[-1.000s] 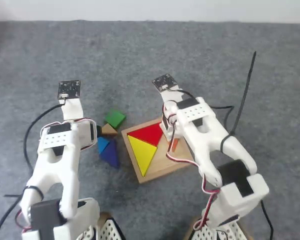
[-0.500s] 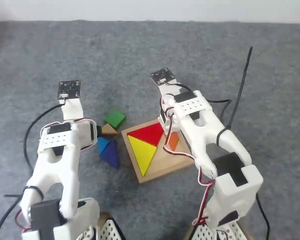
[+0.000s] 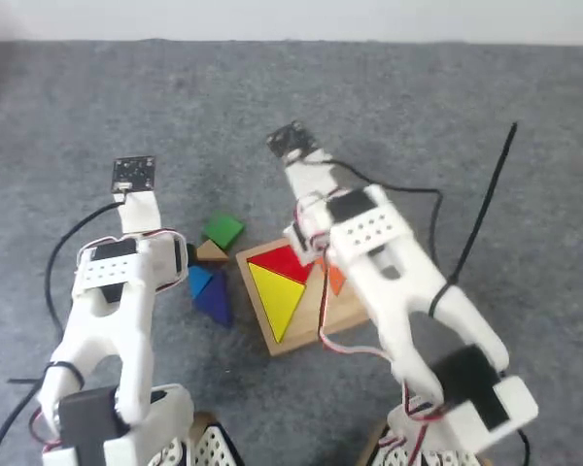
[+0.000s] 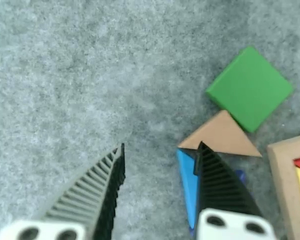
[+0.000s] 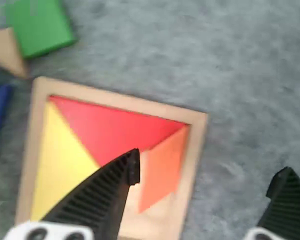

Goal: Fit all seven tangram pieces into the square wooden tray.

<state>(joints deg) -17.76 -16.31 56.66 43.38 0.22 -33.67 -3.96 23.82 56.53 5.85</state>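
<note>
Right claw (image 5: 210, 167) hangs wide and empty over the tray (image 3: 296, 342), which holds red (image 3: 287, 260), yellow (image 3: 277, 291) and orange (image 3: 336, 280). Left claw (image 4: 161, 147), only part open, hovers over the surface (image 3: 418, 116), seemingly poised to pick from green (image 3: 222, 231), tan (image 3: 212, 252), blue (image 3: 200, 280) and navy (image 3: 216, 303), loose at the tray's nine-to-ten o'clock.
</note>
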